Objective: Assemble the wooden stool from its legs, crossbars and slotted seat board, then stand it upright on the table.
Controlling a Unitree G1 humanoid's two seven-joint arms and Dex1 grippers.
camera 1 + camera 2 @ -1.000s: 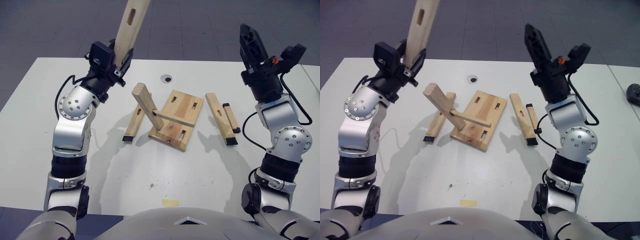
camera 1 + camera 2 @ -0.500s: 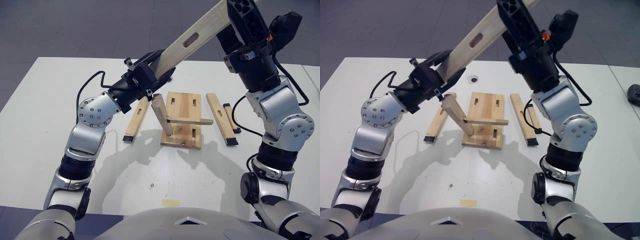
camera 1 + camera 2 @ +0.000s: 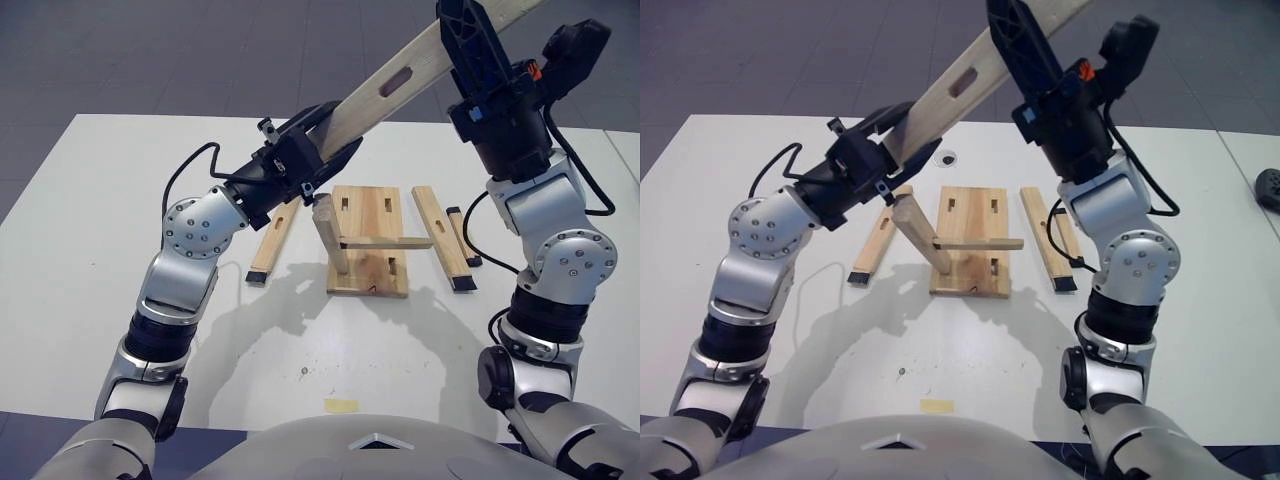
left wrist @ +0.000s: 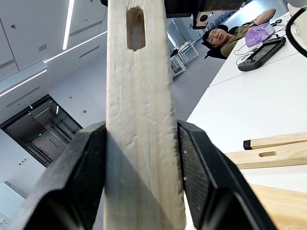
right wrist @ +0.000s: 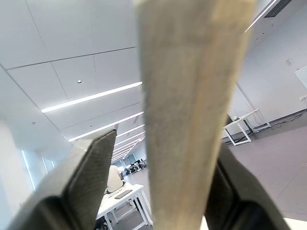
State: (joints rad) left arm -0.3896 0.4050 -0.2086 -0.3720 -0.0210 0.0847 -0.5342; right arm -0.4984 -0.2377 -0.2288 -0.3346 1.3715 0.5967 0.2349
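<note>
Clamps the lower end of the held leg point(image 3: 420, 60) in the left gripper point(image 3: 335, 135), shut tight against both side faces. Holds that leg in the air above the table point(image 3: 80, 250), slanted up toward the robot's right, slot facing the head camera. Brackets its upper part with the right gripper point(image 3: 478, 40); cannot tell whether closed on the wood or merely around it. Below, flat on the table: the seat board point(image 3: 368, 215), with a tilted leg point(image 3: 330, 235) standing on its left part and a crossbar point(image 3: 390, 242) projecting from that leg across the board. Just left of the board, a lying leg point(image 3: 272, 238); just right, a right-hand leg point(image 3: 440, 238) beside a short crossbar point(image 3: 462, 235).
</note>
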